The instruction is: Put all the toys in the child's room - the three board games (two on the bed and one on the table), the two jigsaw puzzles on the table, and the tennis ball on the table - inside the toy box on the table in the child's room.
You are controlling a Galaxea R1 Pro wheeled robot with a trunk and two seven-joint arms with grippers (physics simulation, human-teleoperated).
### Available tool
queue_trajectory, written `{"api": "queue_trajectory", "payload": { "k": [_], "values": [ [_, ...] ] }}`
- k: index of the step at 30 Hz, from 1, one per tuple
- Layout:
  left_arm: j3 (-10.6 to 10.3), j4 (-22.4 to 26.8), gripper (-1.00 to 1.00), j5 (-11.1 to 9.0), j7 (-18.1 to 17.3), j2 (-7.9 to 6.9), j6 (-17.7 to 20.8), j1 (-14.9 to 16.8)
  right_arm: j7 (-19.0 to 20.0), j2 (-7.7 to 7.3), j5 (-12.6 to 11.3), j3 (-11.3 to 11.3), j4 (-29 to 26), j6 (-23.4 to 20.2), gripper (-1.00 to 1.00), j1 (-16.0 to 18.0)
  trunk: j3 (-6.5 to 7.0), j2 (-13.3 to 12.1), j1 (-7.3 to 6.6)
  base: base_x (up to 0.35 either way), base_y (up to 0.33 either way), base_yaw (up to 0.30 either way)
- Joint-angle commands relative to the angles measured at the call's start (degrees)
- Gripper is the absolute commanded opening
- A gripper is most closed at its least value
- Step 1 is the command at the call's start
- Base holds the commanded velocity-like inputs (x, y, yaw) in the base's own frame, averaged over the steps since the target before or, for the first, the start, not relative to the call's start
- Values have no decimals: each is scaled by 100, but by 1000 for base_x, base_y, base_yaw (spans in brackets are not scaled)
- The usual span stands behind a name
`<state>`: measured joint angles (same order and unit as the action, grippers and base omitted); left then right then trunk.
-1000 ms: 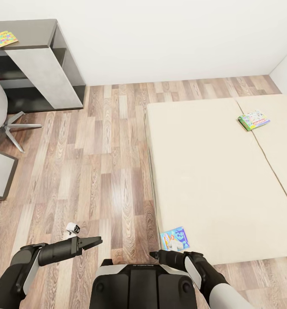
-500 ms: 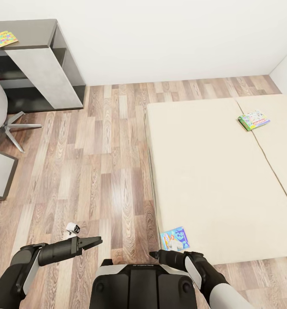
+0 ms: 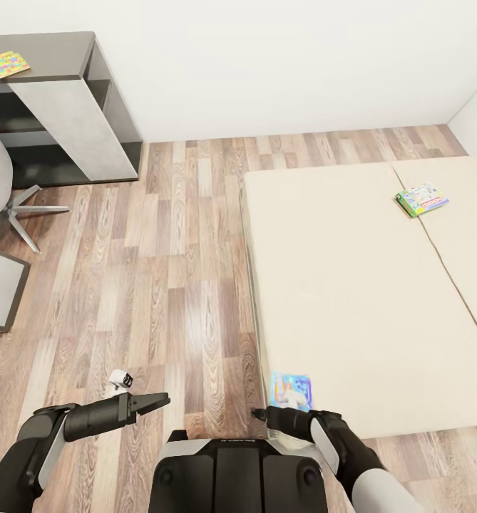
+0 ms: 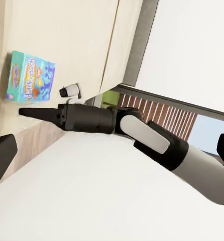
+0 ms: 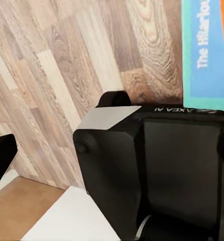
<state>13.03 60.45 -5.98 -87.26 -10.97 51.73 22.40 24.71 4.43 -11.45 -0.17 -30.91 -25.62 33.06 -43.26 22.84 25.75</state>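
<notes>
At the bed's near corner, right gripper reaches the light blue board game; jaws' spread unclear — square up first.

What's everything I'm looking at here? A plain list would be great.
Bed: one, beige mattress, right side of room.
Light blue board game: one, near corner of the bed, by the right gripper.
Green-edged board game: one, far part of the bed.
Jigsaw puzzle: one, multicoloured, on the dark desk.
Dark desk: one, dark grey, white panel, far left.
Chair: one, grey, left edge.
Floor: wood planks.
Left gripper: black, over the floor.
Right gripper: black, at the bed corner.
</notes>
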Motion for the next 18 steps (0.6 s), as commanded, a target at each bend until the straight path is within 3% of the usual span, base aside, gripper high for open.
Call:
{"api": "queue_trajectory", "payload": {
  "k": [1,6,18],
  "values": [
    [-1,2,100,0,-20,-1,60,1,11,-4,-39,1,-108,-107,100,-12,-6,8,3,0,0,0],
    [-2,2,100,0,-20,-1,56,1,126,-19,-41,-7,-922,-847,100,-36,-6,8,3,0,0,0],
    [-2,2,100,0,-19,-1,64,1,148,-21,-41,-1,-1096,-1039,100,-37,-6,8,3,0,0,0]
  ]
}}
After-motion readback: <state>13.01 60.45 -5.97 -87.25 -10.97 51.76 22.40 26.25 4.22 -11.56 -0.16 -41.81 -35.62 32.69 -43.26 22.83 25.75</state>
